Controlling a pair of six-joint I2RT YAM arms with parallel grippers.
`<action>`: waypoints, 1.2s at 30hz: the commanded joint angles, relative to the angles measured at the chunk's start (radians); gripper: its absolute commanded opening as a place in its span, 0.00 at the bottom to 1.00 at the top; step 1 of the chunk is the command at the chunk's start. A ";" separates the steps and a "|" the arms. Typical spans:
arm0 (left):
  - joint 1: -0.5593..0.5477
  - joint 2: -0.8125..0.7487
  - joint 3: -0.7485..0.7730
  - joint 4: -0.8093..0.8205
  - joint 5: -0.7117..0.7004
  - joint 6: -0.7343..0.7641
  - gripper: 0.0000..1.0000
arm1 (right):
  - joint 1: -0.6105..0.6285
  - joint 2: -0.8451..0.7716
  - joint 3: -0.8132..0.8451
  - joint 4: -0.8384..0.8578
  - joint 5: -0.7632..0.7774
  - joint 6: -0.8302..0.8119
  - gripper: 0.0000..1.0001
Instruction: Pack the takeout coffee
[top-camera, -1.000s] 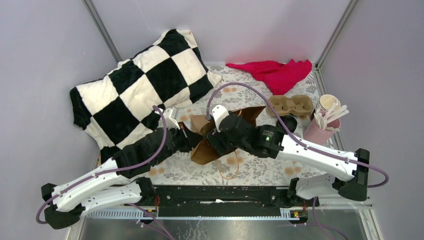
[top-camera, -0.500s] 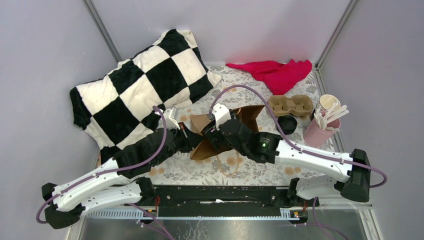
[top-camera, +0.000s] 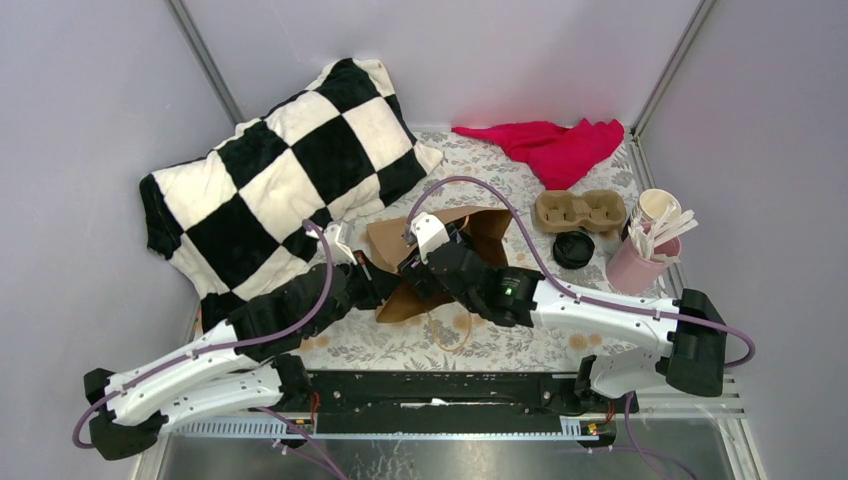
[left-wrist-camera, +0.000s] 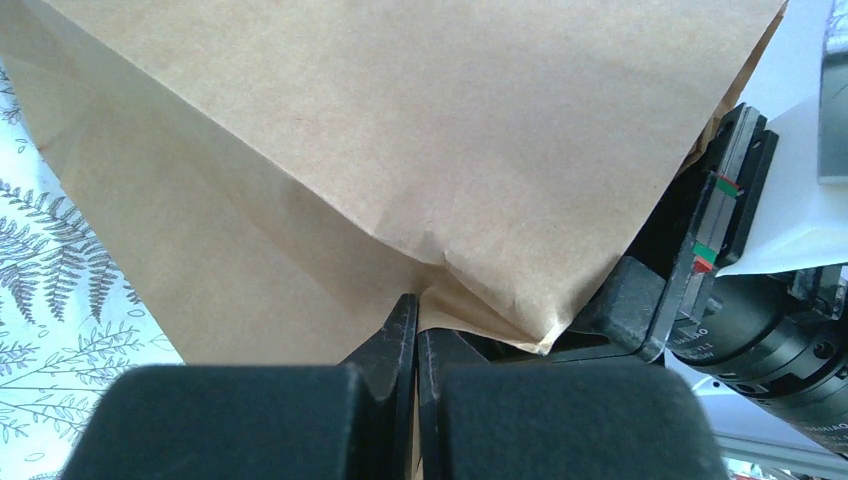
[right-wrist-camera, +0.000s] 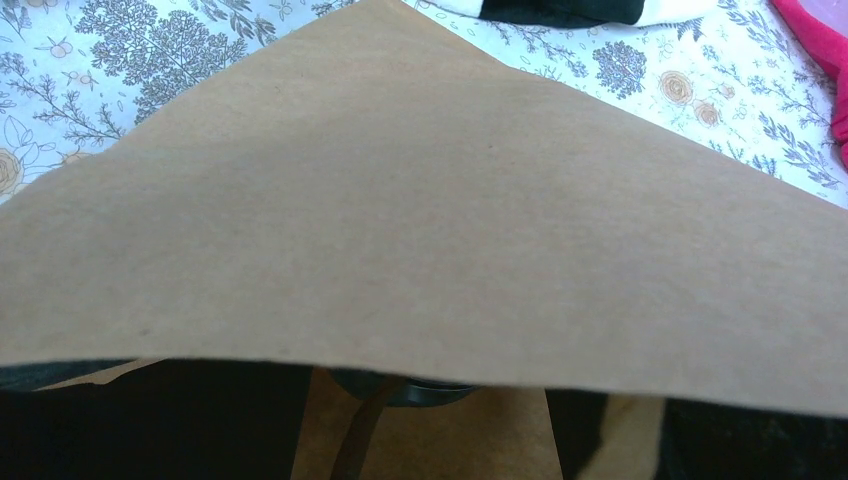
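Observation:
A brown paper bag (top-camera: 482, 226) lies open mid-table. My left gripper (top-camera: 374, 284) is shut on a fold of the bag's edge (left-wrist-camera: 440, 275), its jaws pressed together on the paper (left-wrist-camera: 416, 312). My right gripper (top-camera: 409, 272) reaches into the bag's mouth under a paper flap (right-wrist-camera: 420, 220). Between its dark fingers (right-wrist-camera: 150, 425) shows the rim of a black lidded coffee cup (right-wrist-camera: 430, 392), which it holds with jaws wide. Another black takeout coffee cup (top-camera: 573, 248) stands on the table to the right of the bag.
A checkered pillow (top-camera: 270, 170) fills the far left. A red cloth (top-camera: 548, 148) lies at the back. A cardboard cup carrier (top-camera: 580, 209), a white paper cup (top-camera: 656, 207) and a pink cup of wooden stirrers (top-camera: 636, 262) stand at the right edge.
My right arm has pushed left and deeper into the bag. The bag's top has swung toward the far left. My left gripper kept its hold and shifted slightly.

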 joint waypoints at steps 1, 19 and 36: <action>-0.008 0.015 0.050 -0.036 -0.024 -0.009 0.00 | 0.003 -0.005 -0.004 0.078 0.047 -0.005 0.75; -0.007 0.022 0.081 -0.076 -0.044 -0.037 0.00 | -0.066 0.008 -0.036 0.155 0.043 0.000 0.75; -0.008 0.066 0.138 -0.095 -0.056 -0.042 0.00 | -0.094 0.113 0.040 0.261 -0.103 -0.029 0.75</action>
